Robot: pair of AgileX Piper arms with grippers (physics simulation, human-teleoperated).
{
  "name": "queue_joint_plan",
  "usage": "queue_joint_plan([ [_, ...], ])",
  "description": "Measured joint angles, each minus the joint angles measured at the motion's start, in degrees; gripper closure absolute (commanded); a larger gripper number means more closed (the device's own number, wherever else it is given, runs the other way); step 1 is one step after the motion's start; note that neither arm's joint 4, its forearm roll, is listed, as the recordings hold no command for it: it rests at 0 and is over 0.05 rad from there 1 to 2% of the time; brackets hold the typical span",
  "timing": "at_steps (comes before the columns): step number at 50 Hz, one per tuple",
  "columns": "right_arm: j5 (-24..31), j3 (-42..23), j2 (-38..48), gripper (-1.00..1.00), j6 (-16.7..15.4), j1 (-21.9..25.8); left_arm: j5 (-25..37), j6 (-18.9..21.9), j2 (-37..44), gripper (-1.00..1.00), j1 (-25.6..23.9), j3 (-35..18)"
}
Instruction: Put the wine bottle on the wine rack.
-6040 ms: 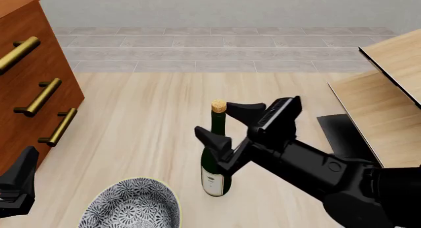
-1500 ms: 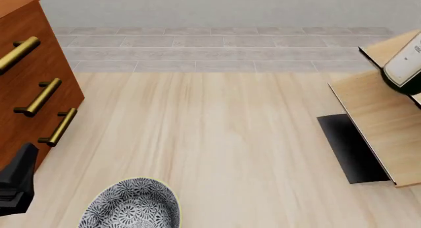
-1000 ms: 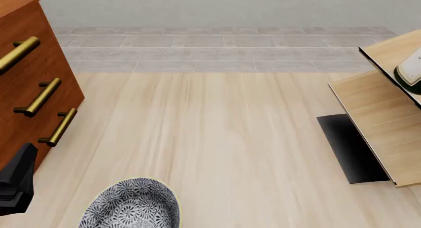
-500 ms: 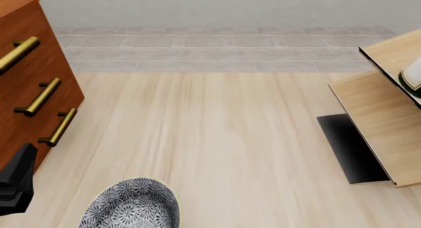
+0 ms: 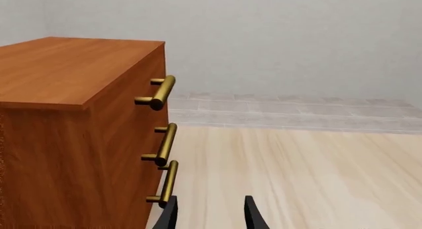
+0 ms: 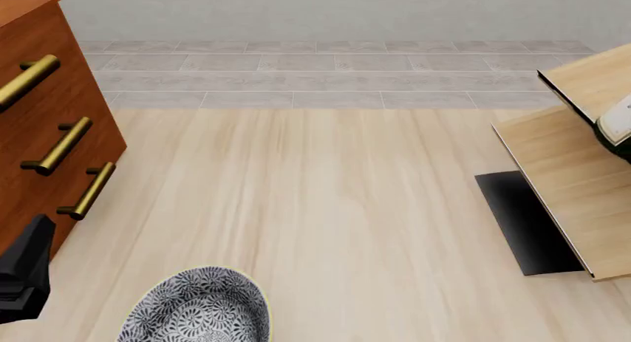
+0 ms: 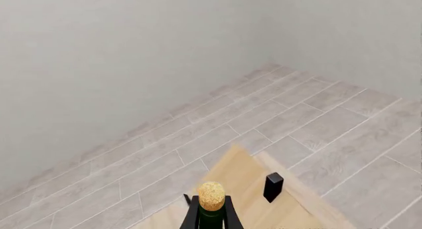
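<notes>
The wine bottle's dark green base with its white label (image 6: 617,125) shows at the front view's right edge, lying tilted between the slanted tan panels of the wine rack (image 6: 567,176). In the right wrist view my right gripper (image 7: 211,218) is shut on the bottle's neck just below the tan cork (image 7: 212,195), one black finger (image 7: 191,217) on each side, above a tan rack panel (image 7: 245,185). My left gripper (image 5: 211,220) is open and empty beside the cabinet. Part of it shows at the front view's lower left (image 6: 26,272).
A reddish-brown drawer cabinet (image 6: 44,124) with brass handles (image 5: 162,92) stands at the left. A patterned bowl (image 6: 197,309) sits at the front left. The rack's black base plate (image 6: 521,222) lies on the table. A small black block (image 7: 273,186) sits on the rack.
The bottle, once upright mid-table in my right gripper, is now at the rack. Over the last second its base has slid down between the panels. The left arm has not moved.
</notes>
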Motion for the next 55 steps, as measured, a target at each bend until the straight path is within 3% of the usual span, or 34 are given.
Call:
queue_joint_plan([
  [25, -2.87, 0.44, 2.33, 1.0, 0.15, -1.83, 0.24, 0.08, 0.0, -1.0, 0.21, 0.0],
  [55, -6.4, -1.34, 9.45, 1.0, -0.02, -7.79, 0.08, 0.15, 0.0, -1.0, 0.29, 0.0],
])
